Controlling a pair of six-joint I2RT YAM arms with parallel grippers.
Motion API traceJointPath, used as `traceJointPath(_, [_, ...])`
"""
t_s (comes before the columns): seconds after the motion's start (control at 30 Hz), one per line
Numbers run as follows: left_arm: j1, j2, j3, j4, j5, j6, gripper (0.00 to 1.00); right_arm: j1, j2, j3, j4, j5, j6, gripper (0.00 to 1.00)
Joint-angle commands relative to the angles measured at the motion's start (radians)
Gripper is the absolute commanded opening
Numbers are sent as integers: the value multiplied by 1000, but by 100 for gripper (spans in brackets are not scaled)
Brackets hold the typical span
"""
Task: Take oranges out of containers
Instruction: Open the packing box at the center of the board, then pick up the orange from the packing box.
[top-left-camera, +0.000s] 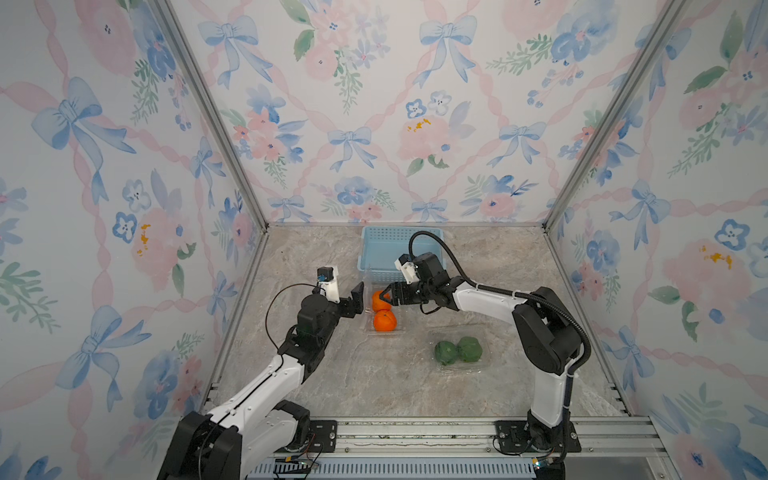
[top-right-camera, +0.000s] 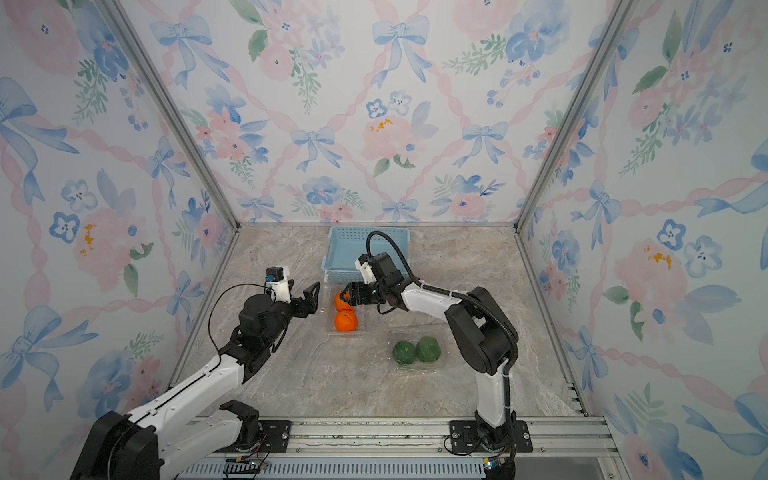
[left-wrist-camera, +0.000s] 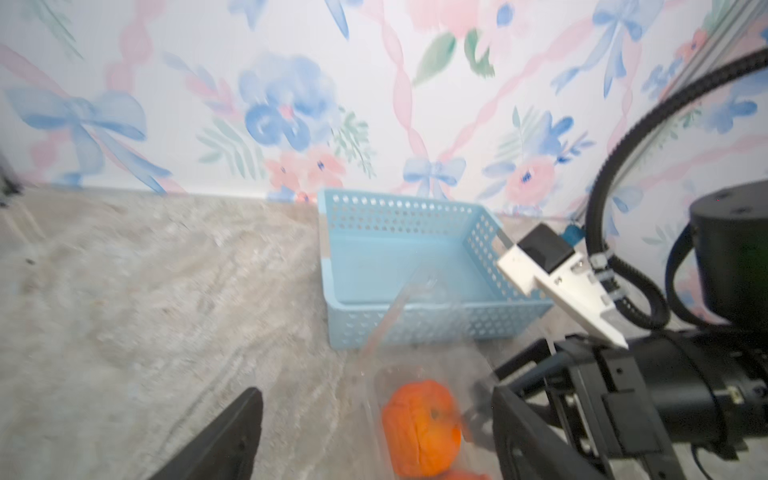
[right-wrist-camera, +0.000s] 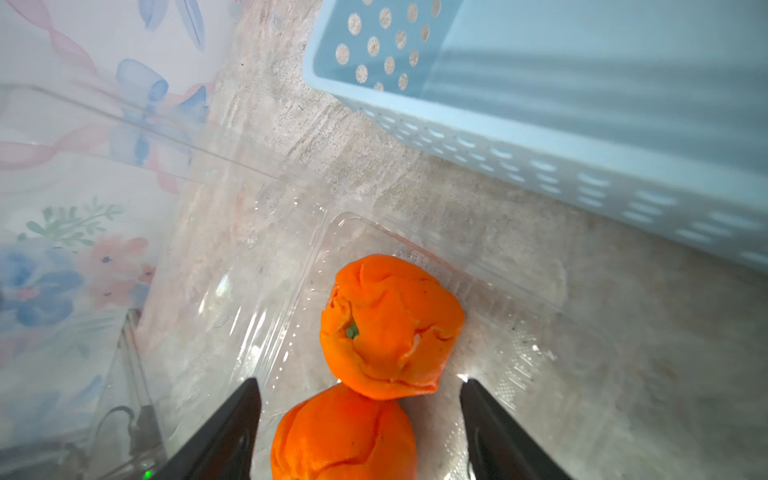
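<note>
Nothing is out yet: all four oranges sit in their containers; the two orange ones (top-left-camera: 384, 322) lie in the clear tray (top-left-camera: 400, 331) just on the near side of the blue basket (top-left-camera: 384, 245), the two green ones (top-left-camera: 445, 353) in the other tray (top-left-camera: 488, 365), further right and nearer. The right gripper (top-left-camera: 386, 293) hangs over the orange pair, jaws spread, gripping nothing; the left gripper (top-left-camera: 356, 301), also spread and empty, sits just left of that tray. By my reading, every fruit remains to be lifted onto the surface (top-left-camera: 324, 374).
</note>
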Motion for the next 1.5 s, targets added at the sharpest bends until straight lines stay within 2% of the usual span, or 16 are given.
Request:
traceJointPath(0.0, [-5, -49, -21, -7, -136, 50, 88, 25, 45, 66, -158, 96, -105, 77])
traceJointPath(0.13, [-5, -38, -25, -20, -119, 54, 89, 48, 72, 120, -214, 139, -142, 81])
traceJointPath(0.33, [-1, 71, -27, -16, 17, 42, 90, 74, 121, 199, -281, 201, -178, 84])
traceJointPath(0.53, [0, 148, -74, 78, 163, 61, 90, 81, 193, 291, -315, 226, -193, 83])
traceJointPath(0.73, [16, 175, -127, 156, 226, 59, 91, 86, 251, 370, -359, 246, -203, 73])
traceJointPath(0.87, [40, 181, -170, 215, 271, 44, 91, 87, 263, 386, -381, 244, -214, 61])
traceJointPath(1.07, [88, 212, -253, 331, 318, -2, 91, 84, 180, 348, -377, 229, -230, 49])
traceJointPath(1.3, [89, 228, -252, 341, 309, -6, 91, 74, 51, 404, -413, 223, -263, 45])
traceJointPath(1.47, [87, 223, -254, 341, 303, -8, 91, 41, 96, 542, -436, 239, -288, 44])
